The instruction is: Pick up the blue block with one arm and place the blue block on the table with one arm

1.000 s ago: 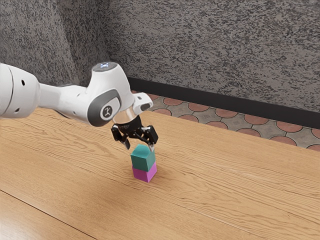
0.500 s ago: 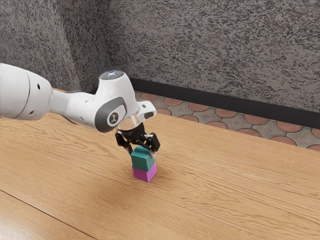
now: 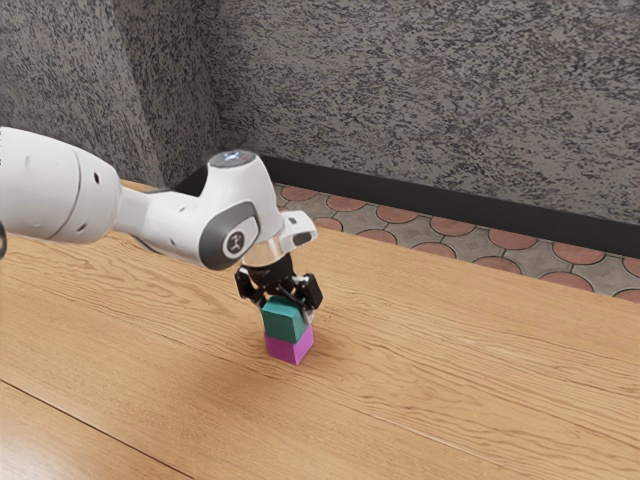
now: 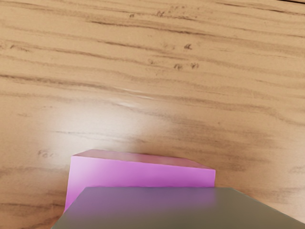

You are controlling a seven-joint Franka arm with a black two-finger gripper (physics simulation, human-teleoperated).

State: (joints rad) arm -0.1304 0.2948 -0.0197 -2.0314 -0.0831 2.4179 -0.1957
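blue blk on top of magenta blk, gripper down at it; can't tell if it's clenched or released.
my gripper (image 3: pixel 286 313) hides part of the blue blk's (image 3: pixel 284 323) top in the ext. view, so i can't make out whether it has a grasp. the blue blk, teal-ish here, covers the top of the magenta blk (image 3: pixel 289 347), which sits on the wood table (image 3: pixel 430 350). in the wrist view a dull gray-green face, prob. the blue blk's, is cut off at the lower edge & blocks part of the magenta one. my arm (image 3: pixel 60 190) is cut off at the ext. view's left. beyond the table: tile floor (image 3: pixel 440 252), dark baseboard (image 3: pixel 450 206) & mottled gray wall (image 3: pixel 430 90). nothing stands btwn the cam & the blks' near sides.
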